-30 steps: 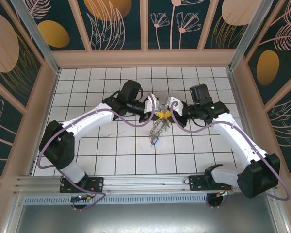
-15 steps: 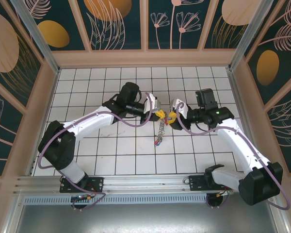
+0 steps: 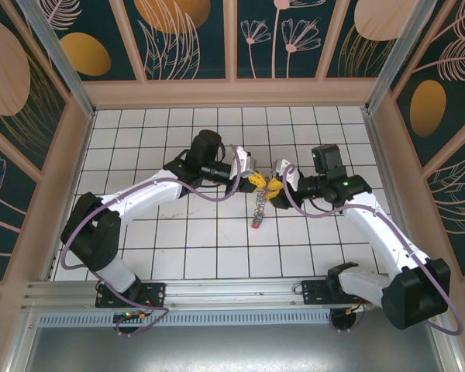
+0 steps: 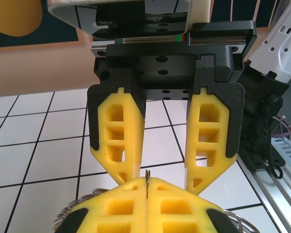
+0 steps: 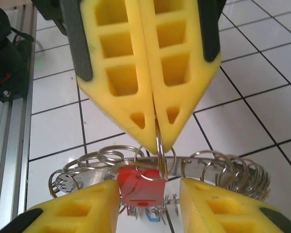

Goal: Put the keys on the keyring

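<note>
Left claw (image 3: 255, 180): shut tight, pads (image 5: 174, 68) pressed flat together, holding the keyring (image 5: 203, 162) by 1 thin wire loop (image 5: 159, 145) pinched at the very tips
Right claw (image 3: 273, 187): partly open and holding nothing, its 2 fingers (image 5: 218, 213) standing either side of the red tag (image 5: 139, 187)
Where the keyring is: hanging straight below my left tips, just ahead of my right fingers; whether it touches them I cannot tell
Long axis: seen edge-on from my right wrist, the band runs from 1 right finger toward the other, across the gap and not down into it
Nearer arm: left already has it; right is the free one, tips just short of the band
Coming move (my guess only): right must close on the tag or 1 loop without also trapping the band lying crosswise
Materials: flat grey metal band, rim crowded with springy round wire loops that overlap and look likely to snag
Tags: red one blocky, smooth plastic; a blue tag (image 5: 153, 219) peeps out below it
My pads: yellow, ribbed with hollow cells, wedge-tipped
Floor (image 5: 233, 97): glossy white tiles, dark grout
</note>
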Robot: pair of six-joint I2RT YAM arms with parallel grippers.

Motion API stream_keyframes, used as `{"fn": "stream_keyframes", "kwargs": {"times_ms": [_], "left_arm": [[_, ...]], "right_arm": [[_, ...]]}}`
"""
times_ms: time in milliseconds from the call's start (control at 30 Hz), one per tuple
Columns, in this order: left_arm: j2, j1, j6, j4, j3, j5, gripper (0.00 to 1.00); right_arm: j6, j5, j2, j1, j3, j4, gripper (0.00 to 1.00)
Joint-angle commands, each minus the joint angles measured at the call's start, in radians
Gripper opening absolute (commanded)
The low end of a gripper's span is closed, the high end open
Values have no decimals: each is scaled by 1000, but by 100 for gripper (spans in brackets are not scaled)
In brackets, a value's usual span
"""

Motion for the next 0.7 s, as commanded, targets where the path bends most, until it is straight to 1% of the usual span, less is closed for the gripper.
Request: {"fn": "stream_keyframes", "kwargs": {"times_ms": [0, 100, 267, 300, 367, 467, 500, 667], "left_arm": [[-30, 5, -28, 76, -6, 46, 0], [-28, 5, -43, 92, -8, 34, 0], [-30, 6, -54, 101, -8, 22, 0], [-30, 5, -54, 102, -8, 21, 0], [-31, 6, -54, 102, -11, 19, 0], [-40, 7, -59, 109, -18, 13, 0], [-43, 8, -59, 111, -21, 12, 0], [-63, 23, -67, 119, -38, 6, 0]], "right_arm": [[3, -73, 7, 1, -11, 38, 38], [-1, -89, 17, 17, -14, 34, 38], [-4, -70, 41, 41, -8, 2, 36], [-1, -61, 42, 41, -12, 4, 32], [4, -40, 36, 40, -15, 8, 17], [8, -14, 28, 28, -19, 5, 6], [8, -14, 25, 21, -18, 1, 4], [-2, -10, 15, -13, -15, -26, 0]]}}
